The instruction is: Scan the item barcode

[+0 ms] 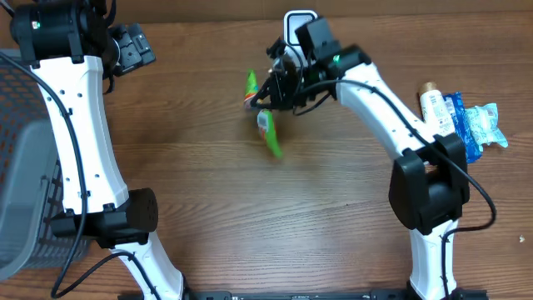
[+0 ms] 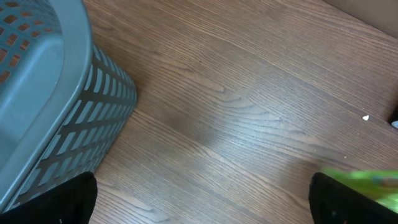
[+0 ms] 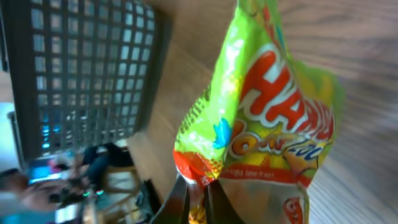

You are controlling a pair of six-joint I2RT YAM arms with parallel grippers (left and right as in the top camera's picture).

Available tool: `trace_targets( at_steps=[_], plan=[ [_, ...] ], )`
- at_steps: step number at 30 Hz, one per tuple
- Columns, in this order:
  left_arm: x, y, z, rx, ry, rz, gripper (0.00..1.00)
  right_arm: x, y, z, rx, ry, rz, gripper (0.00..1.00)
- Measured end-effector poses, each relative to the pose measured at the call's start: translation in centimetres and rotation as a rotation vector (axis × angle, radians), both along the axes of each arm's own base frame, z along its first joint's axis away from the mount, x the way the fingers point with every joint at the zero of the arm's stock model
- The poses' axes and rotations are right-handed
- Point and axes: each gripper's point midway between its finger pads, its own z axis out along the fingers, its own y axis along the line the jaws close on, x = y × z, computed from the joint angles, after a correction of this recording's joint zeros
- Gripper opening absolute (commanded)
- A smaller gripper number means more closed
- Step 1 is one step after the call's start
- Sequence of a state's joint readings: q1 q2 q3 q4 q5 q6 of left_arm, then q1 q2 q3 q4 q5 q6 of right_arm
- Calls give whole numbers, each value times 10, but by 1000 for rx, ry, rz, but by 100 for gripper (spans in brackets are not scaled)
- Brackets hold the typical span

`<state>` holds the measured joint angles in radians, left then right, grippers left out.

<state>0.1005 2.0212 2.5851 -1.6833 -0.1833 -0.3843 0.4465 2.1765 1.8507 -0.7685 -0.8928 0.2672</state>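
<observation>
Right pincer [image 1: 268,98] is clamped on the green Haribo bag [image 1: 268,129], pinching one edge. In the right wrist view the narrow fingers [image 3: 186,198] bite the seam at bottom centre and the rest of the bag [image 3: 261,118] fans up through the frame. The bag is lifted off the wooden surface [image 1: 250,217], upper centre of the overhead, just below the white unit [image 1: 300,21] at the top edge, which I take to be the scanner; it's mostly hidden behind the arm. The bag looks smeared overhead, so probably swinging. Only the printed front shows and no barcode is in any view, so it's likely on the back or near the seam. Step as I read it is letting the bag drop onto the table to grasp it anew. Advice: let the bag settle on the table, grasp it again, then rotate the wrist slowly to bring the back panel square to the scanner window, and keep the film flat since a crease across the code kills the read. Hold near the window but not touching. An edge pinch on slick film can slip, so no fast flicks. Left pincer [image 2: 205,208] is wide open and empty, upper left overhead by the mesh basket [image 1: 21,167]; leave it parked. Bottle [image 1: 430,104] and blue packet [image 1: 479,125] sit at far right, well clear.
</observation>
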Motion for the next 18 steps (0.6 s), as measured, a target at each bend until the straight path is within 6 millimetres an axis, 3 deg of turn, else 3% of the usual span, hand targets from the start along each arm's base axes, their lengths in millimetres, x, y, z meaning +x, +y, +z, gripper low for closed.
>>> trace_targets(
  at_steps=[3,6,8,12,18],
  plan=[
    [0,0,0,0,0,0,100,-7,-2,-30,-10,75,-30,4],
    [0,0,0,0,0,0,100,-8,-18,-61,-141,140,-119,4],
    [0,0,0,0,0,0,100,-3,-32,-75,-240,144,-187,16],
    [0,0,0,0,0,0,100,7,-59,-96,-413,121,-293,21],
    [0,0,0,0,0,0,100,25,-102,-108,-538,104,-408,16]
  ],
)
